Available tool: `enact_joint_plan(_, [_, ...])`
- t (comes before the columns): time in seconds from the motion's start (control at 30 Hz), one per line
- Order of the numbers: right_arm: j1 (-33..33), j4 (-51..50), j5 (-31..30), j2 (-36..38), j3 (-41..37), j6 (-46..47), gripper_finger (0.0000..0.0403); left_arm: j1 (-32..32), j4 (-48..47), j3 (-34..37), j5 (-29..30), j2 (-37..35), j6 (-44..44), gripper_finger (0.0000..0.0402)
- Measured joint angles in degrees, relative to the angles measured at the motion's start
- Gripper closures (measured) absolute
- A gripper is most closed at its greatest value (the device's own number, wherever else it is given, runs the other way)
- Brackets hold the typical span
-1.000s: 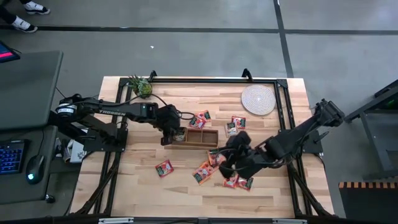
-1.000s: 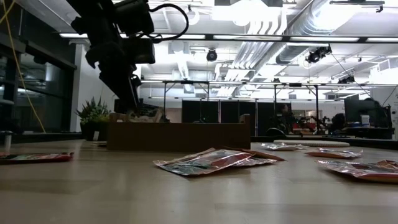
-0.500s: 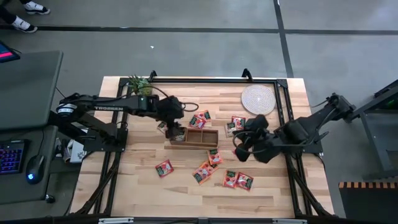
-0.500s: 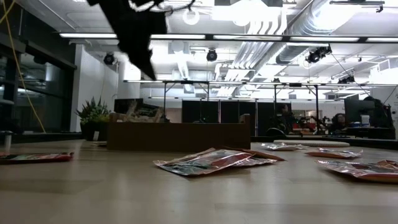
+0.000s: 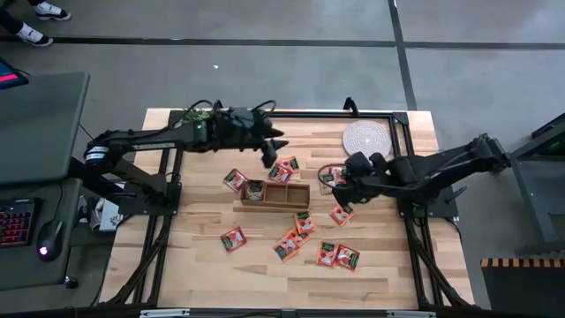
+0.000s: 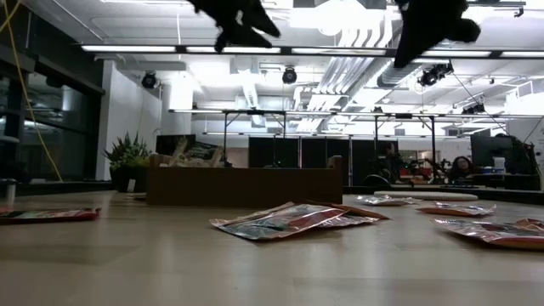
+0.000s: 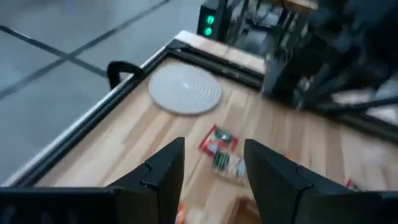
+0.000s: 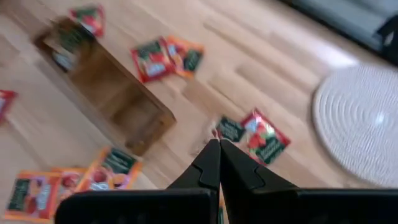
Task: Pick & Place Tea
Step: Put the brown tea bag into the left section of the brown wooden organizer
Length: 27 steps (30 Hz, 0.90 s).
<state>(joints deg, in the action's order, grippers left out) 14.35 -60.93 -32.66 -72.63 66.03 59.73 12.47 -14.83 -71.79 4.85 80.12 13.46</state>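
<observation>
We see the small flat orange-red tea sachets (image 5: 335, 256) with green and white patches scattered over the pale wooden slatted table (image 5: 194, 256), most of them lying in front of and to the right of the long brown three-compartment wooden box (image 5: 276, 194), with a pair just behind it (image 5: 283, 168) and another pair (image 5: 333, 177) between the box and the round pale woven mat (image 5: 365, 140). One sachet seems to rest in the box's left-end compartment, though we cannot be sure. Our left gripper (image 5: 273, 143) hangs above the table behind the box, its dark fingers spread apart and holding nothing, the pair of sachets behind the box lying just below and ahead of it. Our right gripper (image 5: 340, 179) hovers over the pair near the mat, its fingers pressed together and empty as far as we can tell. We judge each arm nearest its own pair; the sachets lie flat, thin and glossy, so a pinch would need an edge or corner rather than the broad face.
</observation>
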Motion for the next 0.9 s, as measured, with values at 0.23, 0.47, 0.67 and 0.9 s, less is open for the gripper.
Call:
enact_joint_plan(0.23, [-6.5, 4.2, 5.8, 0.0, -5.7, 1.3, 0.0403, 8.6, 4.8, 0.1, -15.3, 7.0, 5.3, 0.0238])
enact_joint_plan(0.47, [-11.7, 12.0, 11.6, 0.0, -10.8, 3.2, 0.0403, 14.3, 12.8, 0.1, -30.8, 15.7, 14.2, 0.0238])
enact_joint_plan(0.67, [-16.1, 21.2, 17.3, 0.0, -17.8, 4.8, 0.0403, 15.3, 18.7, 0.0, -40.8, 21.7, 20.0, 0.0238])
enact_joint_plan(0.9, [-19.0, 28.8, 23.3, 0.0, -25.0, 4.5, 0.0403, 12.1, 14.1, -10.7, -48.2, 29.4, 20.5, 0.0238])
